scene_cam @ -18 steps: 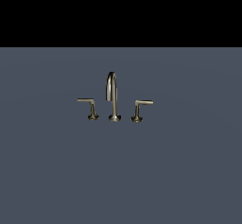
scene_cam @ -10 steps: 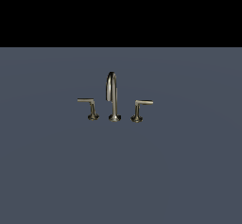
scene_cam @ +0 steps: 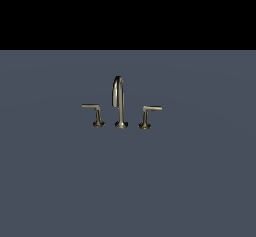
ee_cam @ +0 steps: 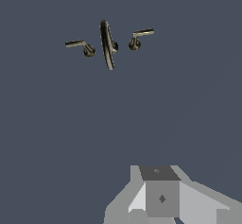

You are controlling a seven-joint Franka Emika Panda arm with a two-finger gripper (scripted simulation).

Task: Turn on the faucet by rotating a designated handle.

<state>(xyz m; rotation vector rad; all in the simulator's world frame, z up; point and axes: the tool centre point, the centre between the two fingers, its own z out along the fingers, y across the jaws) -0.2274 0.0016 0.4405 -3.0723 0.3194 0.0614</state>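
Observation:
The faucet stands on a flat blue-grey surface, with its tall arched spout [scene_cam: 118, 101] in the middle. The handle [scene_cam: 148, 113] is the short lever on the exterior view's right, its thin bar pointing right. Its twin [scene_cam: 94, 112] stands on the left with its bar pointing left. In the wrist view I see the spout [ee_cam: 107, 43] from above, the handle [ee_cam: 140, 36] and the twin [ee_cam: 79, 46]. My gripper [ee_cam: 160, 192] shows only as grey blocks at the frame's edge, far from the faucet. Its fingers are not clear enough to tell if it is open or shut. It holds nothing I can see.
The blue-grey surface [scene_cam: 128, 181] spreads all around the faucet. A black background lies behind it. The arm does not show in the exterior view.

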